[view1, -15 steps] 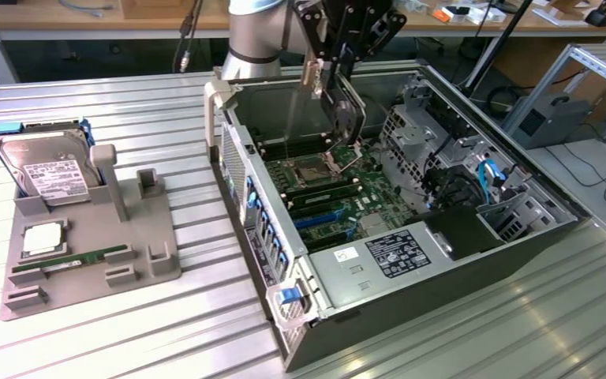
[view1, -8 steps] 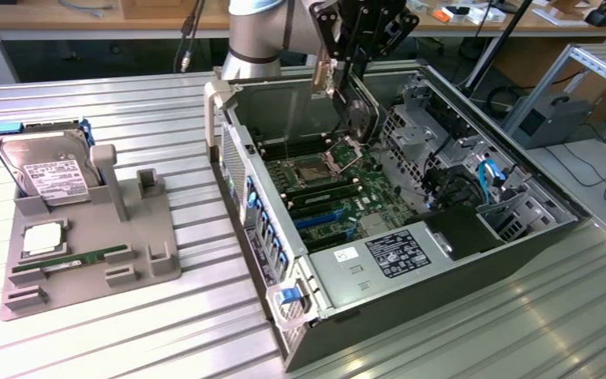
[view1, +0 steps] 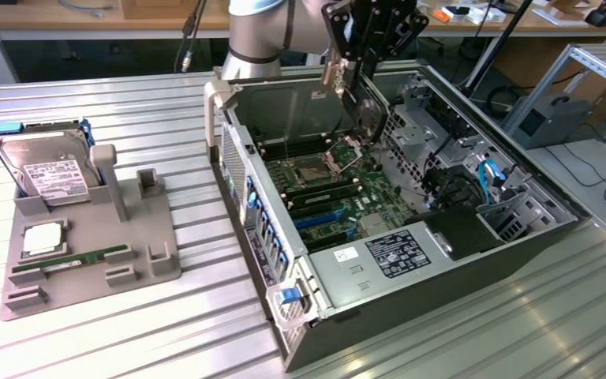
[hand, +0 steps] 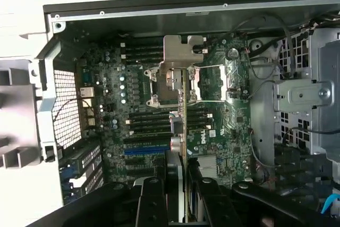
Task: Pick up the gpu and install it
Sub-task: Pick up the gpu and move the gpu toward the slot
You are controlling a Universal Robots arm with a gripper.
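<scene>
A ridged metal surface [view1: 124,347] is lying nearest the exterior camera, carrying an open computer case [view1: 308,316] laid on its side. At the exterior view's left, a grey holder [view1: 92,237] is standing on the surface, well apart from the case. It is carrying a slim green memory stick [view1: 72,260], a square silver chip [view1: 42,237], and, further back, a boxy hard drive [view1: 50,170] with a white label. Inside the case, a power supply [view1: 398,253] is sitting at the near end, with the green motherboard [view1: 334,185] beyond it. Over the middle of that board, near the processor socket [view1: 312,167], the gpu [view1: 366,118] is hanging upright inside the case walls, its silvery bracket [view1: 333,79] uppermost. Whether its lower edge is touching the board cannot be told. The pincer [view1: 358,55] is gripping the card from above. In the wrist view its two black fingers [hand: 151,198] are clamping the thin card [hand: 184,104], seen edge-on. Behind, the grey robot arm [view1: 256,31] is rising.
</scene>
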